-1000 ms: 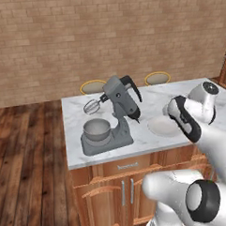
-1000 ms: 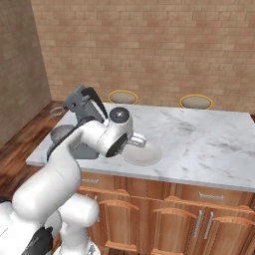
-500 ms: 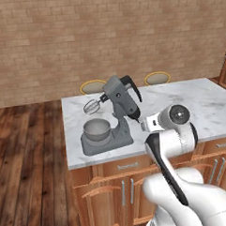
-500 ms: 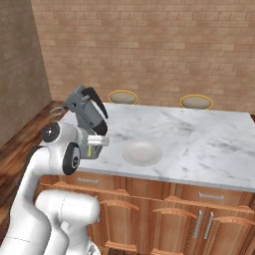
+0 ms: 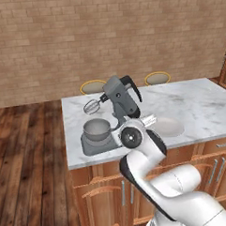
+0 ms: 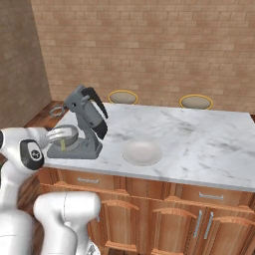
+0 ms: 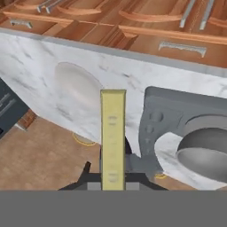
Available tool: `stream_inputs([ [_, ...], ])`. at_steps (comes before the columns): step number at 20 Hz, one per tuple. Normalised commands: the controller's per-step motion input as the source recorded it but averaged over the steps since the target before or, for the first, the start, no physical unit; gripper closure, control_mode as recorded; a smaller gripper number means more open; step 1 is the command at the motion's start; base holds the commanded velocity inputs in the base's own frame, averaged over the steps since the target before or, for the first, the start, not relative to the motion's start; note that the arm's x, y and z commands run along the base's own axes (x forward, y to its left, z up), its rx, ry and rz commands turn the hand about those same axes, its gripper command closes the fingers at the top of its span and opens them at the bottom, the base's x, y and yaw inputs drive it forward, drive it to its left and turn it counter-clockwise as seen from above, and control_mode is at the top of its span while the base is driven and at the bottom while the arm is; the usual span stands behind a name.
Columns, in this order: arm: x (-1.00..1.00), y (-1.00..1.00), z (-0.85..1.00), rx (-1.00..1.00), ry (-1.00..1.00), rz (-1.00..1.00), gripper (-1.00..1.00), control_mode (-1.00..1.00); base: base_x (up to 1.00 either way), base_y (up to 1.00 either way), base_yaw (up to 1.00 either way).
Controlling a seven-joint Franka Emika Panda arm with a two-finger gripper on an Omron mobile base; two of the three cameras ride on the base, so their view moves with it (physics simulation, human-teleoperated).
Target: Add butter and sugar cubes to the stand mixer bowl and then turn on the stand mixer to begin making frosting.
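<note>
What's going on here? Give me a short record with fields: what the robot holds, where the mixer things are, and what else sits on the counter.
Held item: the butter, a pale yellow block upright between the gripper fingers
Gripper state: shut on the butter
Stand mixer: on the marble counter, head tilted back, whisk raised
Stand mixer bowl: on the mixer's base, under the whisk; its contents cannot be told
Butter position: near the bowl, not yet in it
Also on the counter: a pale plate, apart from the mixer
</note>
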Motion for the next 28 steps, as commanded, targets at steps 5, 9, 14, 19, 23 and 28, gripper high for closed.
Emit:
stream_inputs([
  [5,0.02,0.85,0.00,-0.25,-0.01,0.00,1.00,-1.00,0.00,0.00,0.00],
  [9,0.29,0.76,0.00,-0.13,0.00,0.00,1.00,-1.00,0.00,0.00,0.00],
  [14,0.40,0.57,0.00,-0.04,0.00,0.00,1.00,-1.00,0.00,0.00,0.00],
  [19,0.30,0.42,-0.09,-0.03,0.00,0.00,1.00,-1.00,0.00,0.00,0.00],
  [23,0.20,0.16,-0.27,-0.01,0.00,0.00,1.00,-1.00,0.00,0.00,0.00],
  [28,0.30,0.00,-0.38,-0.01,-0.04,0.00,1.00,-1.00,0.00,0.00,0.00],
])
